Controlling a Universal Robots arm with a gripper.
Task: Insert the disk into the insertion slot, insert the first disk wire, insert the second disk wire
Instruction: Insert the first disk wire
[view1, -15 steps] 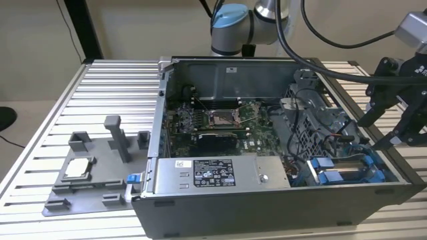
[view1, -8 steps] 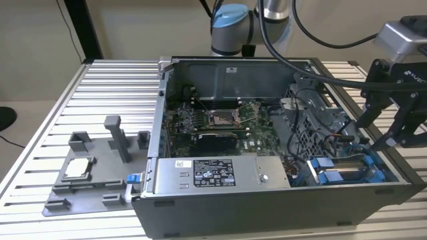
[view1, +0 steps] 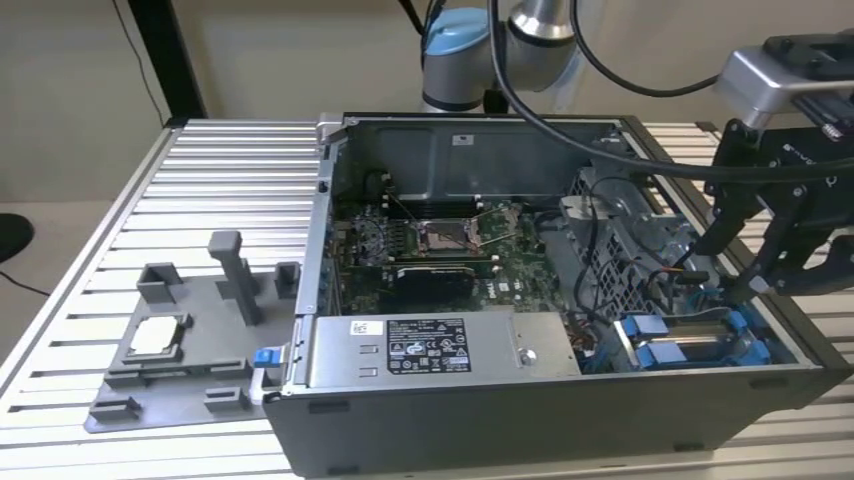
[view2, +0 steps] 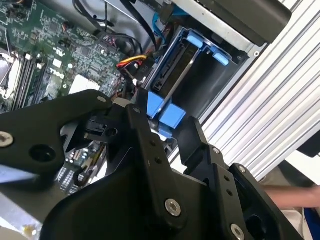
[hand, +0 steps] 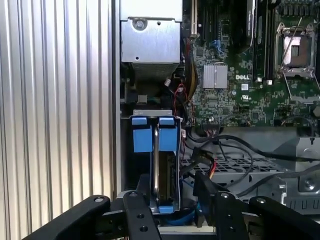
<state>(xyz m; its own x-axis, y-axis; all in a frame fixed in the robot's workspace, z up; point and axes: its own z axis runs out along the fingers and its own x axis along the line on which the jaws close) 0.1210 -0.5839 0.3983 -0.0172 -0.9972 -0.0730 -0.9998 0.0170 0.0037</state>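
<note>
Inside an open computer case (view1: 534, 420), at the exterior view's right: the disk (view1: 687, 350), standing on edge in the insertion slot (view1: 763, 338). Directly over it, the black gripper (view1: 747, 290), set astride the disk's blue end in both wrist views. Open, not clamped on the disk. Just beside the slot, red and yellow wires (view2: 131, 62).

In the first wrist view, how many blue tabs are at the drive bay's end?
2. They sit side by side: one tab nearer the case wall, the other tab nearer the motherboard. Others may be hidden.
</note>
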